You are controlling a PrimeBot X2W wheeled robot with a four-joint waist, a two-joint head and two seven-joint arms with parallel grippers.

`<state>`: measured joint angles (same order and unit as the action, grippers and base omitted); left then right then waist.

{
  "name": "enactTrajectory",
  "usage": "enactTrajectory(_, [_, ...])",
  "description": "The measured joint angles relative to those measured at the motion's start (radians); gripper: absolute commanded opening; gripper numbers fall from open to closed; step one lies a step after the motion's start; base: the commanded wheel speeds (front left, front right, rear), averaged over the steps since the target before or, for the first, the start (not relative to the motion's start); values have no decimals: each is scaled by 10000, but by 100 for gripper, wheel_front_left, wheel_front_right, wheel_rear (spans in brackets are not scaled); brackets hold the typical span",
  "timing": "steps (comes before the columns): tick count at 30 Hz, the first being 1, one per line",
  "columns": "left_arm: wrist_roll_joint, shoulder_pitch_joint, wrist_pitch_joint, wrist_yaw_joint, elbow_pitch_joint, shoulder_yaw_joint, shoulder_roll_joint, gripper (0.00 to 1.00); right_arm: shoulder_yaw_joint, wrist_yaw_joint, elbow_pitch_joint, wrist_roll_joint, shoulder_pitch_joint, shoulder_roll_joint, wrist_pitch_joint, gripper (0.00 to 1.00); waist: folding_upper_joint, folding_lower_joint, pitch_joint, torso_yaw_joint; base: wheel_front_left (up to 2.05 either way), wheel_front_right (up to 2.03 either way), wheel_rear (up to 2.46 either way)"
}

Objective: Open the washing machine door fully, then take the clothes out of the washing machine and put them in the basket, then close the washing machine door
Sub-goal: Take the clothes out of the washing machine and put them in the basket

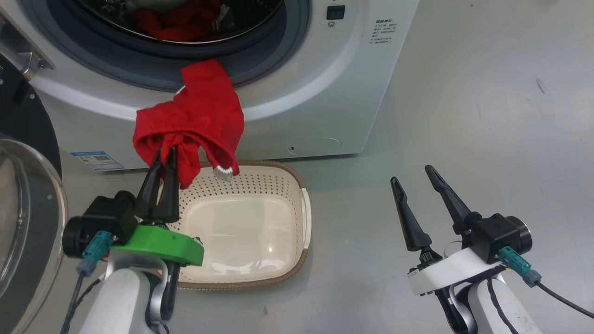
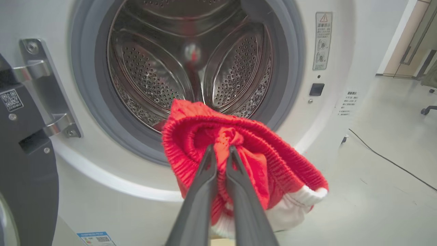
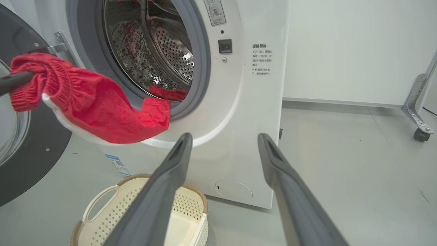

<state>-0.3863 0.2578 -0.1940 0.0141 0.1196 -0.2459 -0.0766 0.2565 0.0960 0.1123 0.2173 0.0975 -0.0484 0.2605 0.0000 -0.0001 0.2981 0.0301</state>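
Observation:
My left gripper (image 1: 166, 153) is shut on a red garment (image 1: 195, 116) with a white cuff, holding it in the air in front of the washing machine (image 1: 325, 93), above the far left part of the basket (image 1: 304, 208). In the left wrist view the fingers (image 2: 205, 177) pinch the bunched red fabric (image 2: 259, 150). More red clothes (image 1: 178, 23) lie inside the steel drum (image 2: 191, 61). The washing machine door (image 1: 28, 222) stands swung open at the left. My right gripper (image 1: 412, 173) hangs open over bare floor, right of the basket, holding nothing.
The cream basket (image 3: 99, 218) sits on the grey floor right in front of the machine. A door hinge bracket (image 2: 44, 89) sticks out at the opening's left. A cable (image 2: 392, 162) runs over the floor at the right, and a wheeled metal frame leg (image 3: 418, 102) stands by the wall.

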Motion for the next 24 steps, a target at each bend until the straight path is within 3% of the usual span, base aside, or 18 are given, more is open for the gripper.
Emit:
enactTrajectory(17, [-656,-469,694,-184,1881,-205,226,0,259,84,-408,2,142,-2,0,100,0,0,919,-350,0,0,0])
enactTrajectory(24, [-715,303,1049,-184,3020,-316,253,0,351,86,-604,21,488,-4,0,100,0,0,1648,-663,0,0,0])
